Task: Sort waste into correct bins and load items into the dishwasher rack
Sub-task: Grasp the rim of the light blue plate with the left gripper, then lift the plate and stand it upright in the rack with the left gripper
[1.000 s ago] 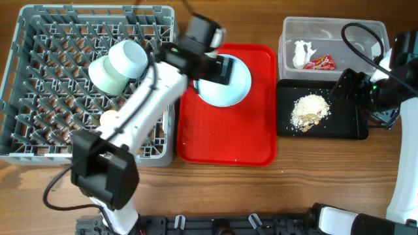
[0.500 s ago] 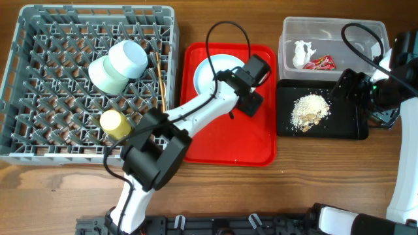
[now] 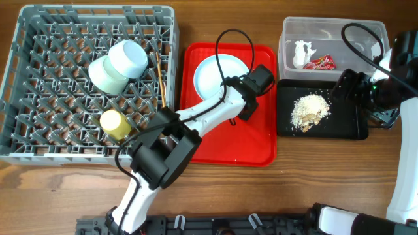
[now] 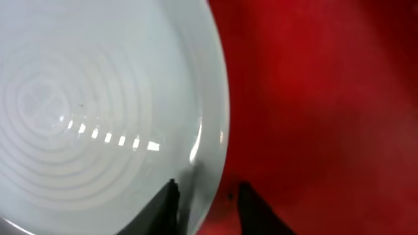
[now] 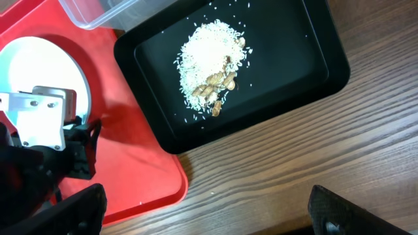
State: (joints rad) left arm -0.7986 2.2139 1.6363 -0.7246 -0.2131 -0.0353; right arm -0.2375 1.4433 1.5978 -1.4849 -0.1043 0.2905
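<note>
Overhead, the rack (image 3: pixel 98 9) holds green bowl (image 3: pixel 101 77), blue bowl (image 3: pixel 128 59), cup (image 3: pixel 113 124) and chopsticks (image 3: pixel 159 81); the tub (image 3: pixel 326 27) holds tissue (image 3: pixel 302 53) and wrapper (image 3: pixel 320 63), the black tray (image 3: pixel 346 124) crumbs (image 3: pixel 309 111). Left gripper (image 4: pixel 208 205) has its jaws astride the plate (image 4: pixel 85 111) rim on the red tray (image 3: pixel 228 143), grip uncertain; right gripper (image 5: pixel 209 212) gapes wide.

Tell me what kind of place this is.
Probably a robot test bench staged as a dish-clearing station: grey dishwasher rack, plate on a red tray, clear tub and black tray holding waste.
</note>
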